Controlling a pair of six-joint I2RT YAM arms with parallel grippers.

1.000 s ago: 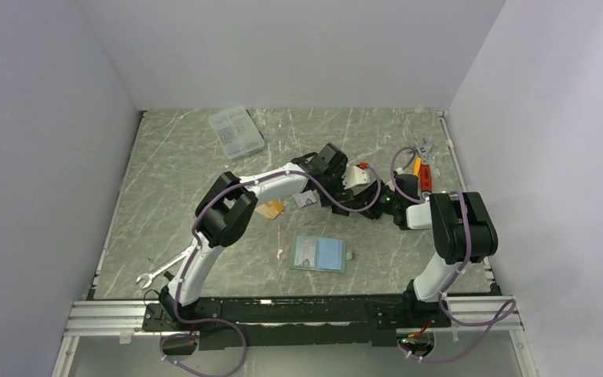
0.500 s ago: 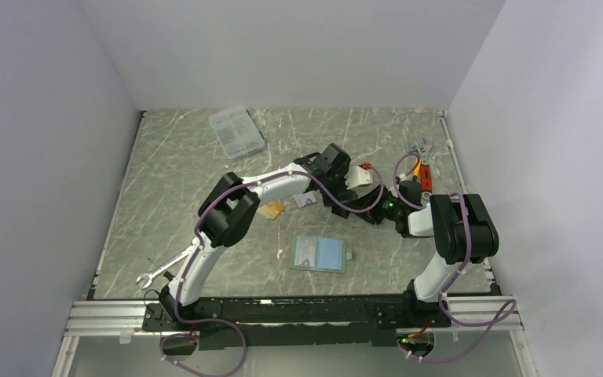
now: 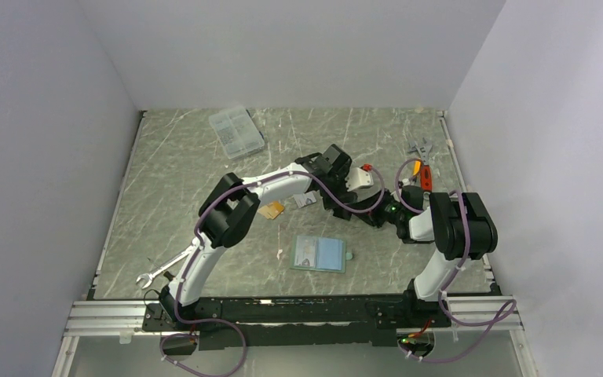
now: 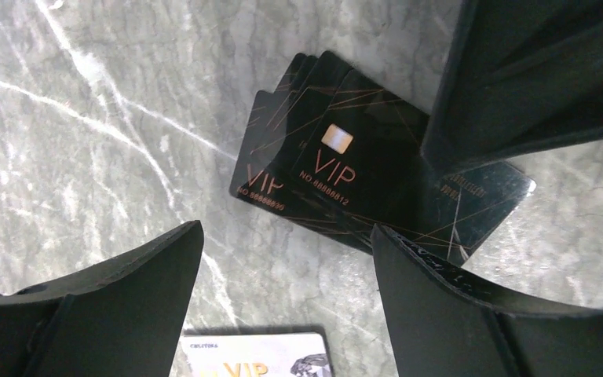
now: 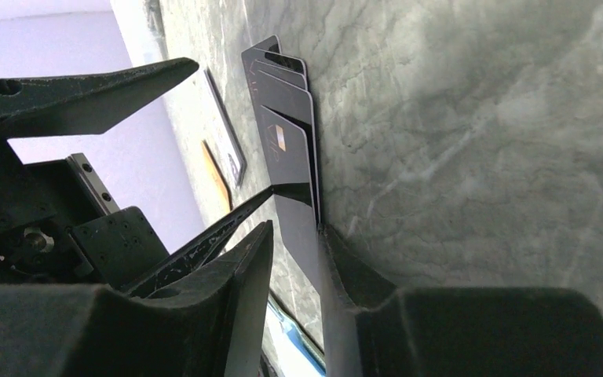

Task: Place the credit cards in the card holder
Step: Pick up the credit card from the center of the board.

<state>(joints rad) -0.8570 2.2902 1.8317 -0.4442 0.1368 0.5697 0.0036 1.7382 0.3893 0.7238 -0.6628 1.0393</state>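
The card holder (image 3: pixel 319 254) lies open on the table, light blue inside. An orange-gold credit card (image 3: pixel 270 210) and a silvery-white credit card (image 3: pixel 305 200) lie flat to its upper left. A fanned stack of black VIP cards (image 4: pixel 345 165) lies on the marble. My left gripper (image 4: pixel 286 228) hangs open above the bare table between the stack and the silvery-white card (image 4: pixel 255 357). My right gripper (image 5: pixel 294 228) straddles the near end of the black stack (image 5: pixel 286 133). One finger sits against the cards. The other stands a small gap away.
A clear compartment box (image 3: pixel 236 131) stands at the back left. A spanner (image 3: pixel 162 269) lies at the front left. Pliers and orange-handled tools (image 3: pixel 419 161) lie at the back right. The two grippers are close together over the table's middle.
My right arm has slid a little toward the front and right and its jaws have narrowed slightly. The left arm has barely moved.
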